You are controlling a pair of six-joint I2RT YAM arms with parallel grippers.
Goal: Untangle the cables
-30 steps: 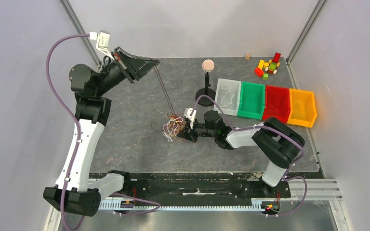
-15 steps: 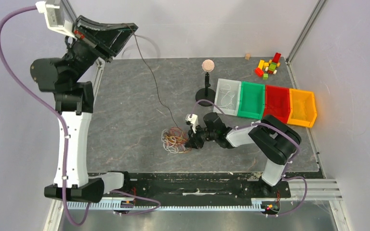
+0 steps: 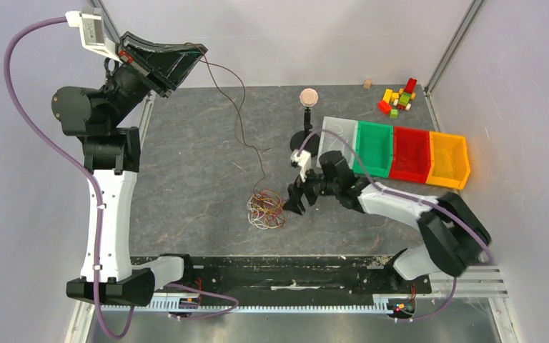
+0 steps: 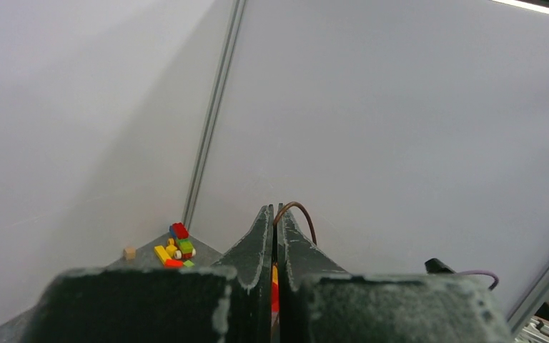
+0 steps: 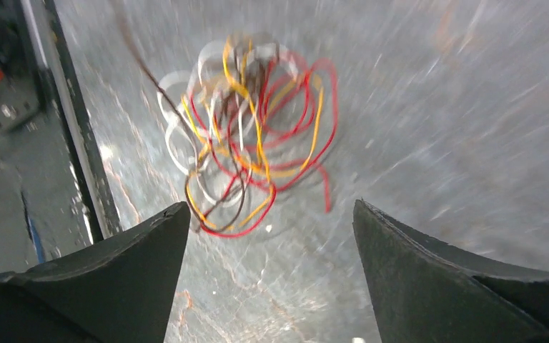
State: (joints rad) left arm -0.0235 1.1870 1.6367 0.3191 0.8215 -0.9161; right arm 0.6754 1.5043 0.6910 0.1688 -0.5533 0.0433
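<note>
- The cables (image 3: 266, 209) lie in a small loopy heap of red, orange and white on the bench (image 3: 186, 186), near its front edge.
- The right arm (image 3: 393, 204) reaches low and to the left across the bench. The right fingers (image 5: 78, 286) are spread wide. The heap lies just ahead of them, not touching them.
- One thin brown strand (image 4: 297, 205) runs up from the heap to the back left.
- The left arm (image 3: 107, 214) stands tall and bends over at the top. The left fingers (image 4: 257, 243) are high up by the back wall, pressed together and pinching the brown strand.
</note>
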